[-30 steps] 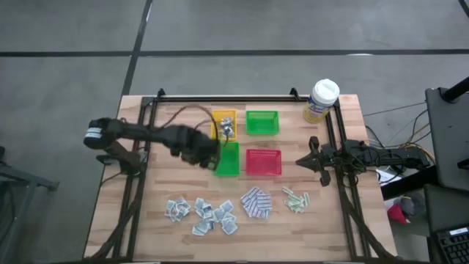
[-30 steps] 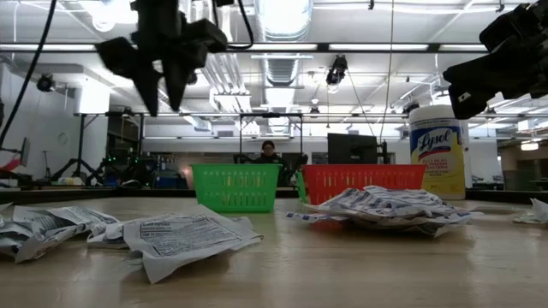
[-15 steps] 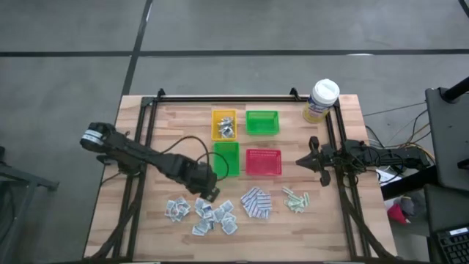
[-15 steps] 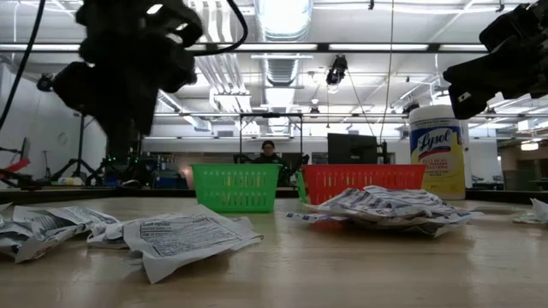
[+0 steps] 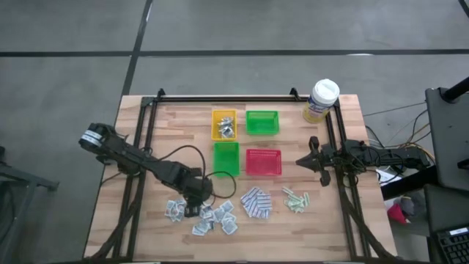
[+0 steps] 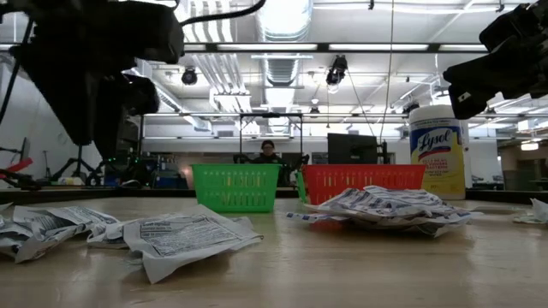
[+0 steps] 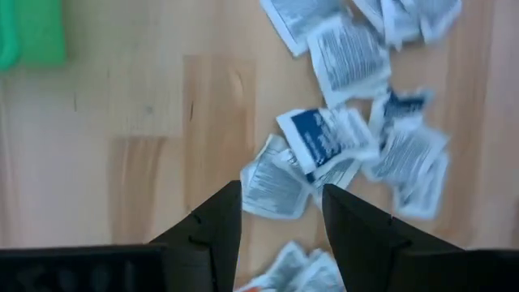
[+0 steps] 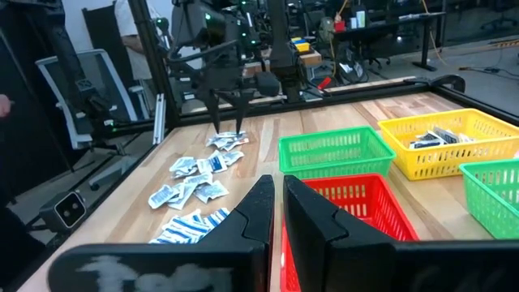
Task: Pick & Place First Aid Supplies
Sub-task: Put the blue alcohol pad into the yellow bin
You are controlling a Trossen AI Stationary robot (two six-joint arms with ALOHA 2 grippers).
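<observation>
Left gripper (image 5: 194,207), jaws apart over lower-left white sachets (image 7: 280,174), should straddle one sachet before closing.

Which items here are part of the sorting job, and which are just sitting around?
Job: white-grey sachets, blue-and-white pads, pale green strips, yellow tray, green trays, red tray.
Just there: yellow canister.

The table (image 5: 146,220) is pale wood. On it the sachets (image 5: 201,211) are white-grey with dark print, the pads (image 5: 256,202) blue-and-white patterned, the strips (image 5: 295,199) pale green. Two trays (image 5: 261,122) are green, one yellow (image 5: 224,116), one red (image 5: 264,162). The canister (image 5: 320,102) is yellow with white lid.
</observation>
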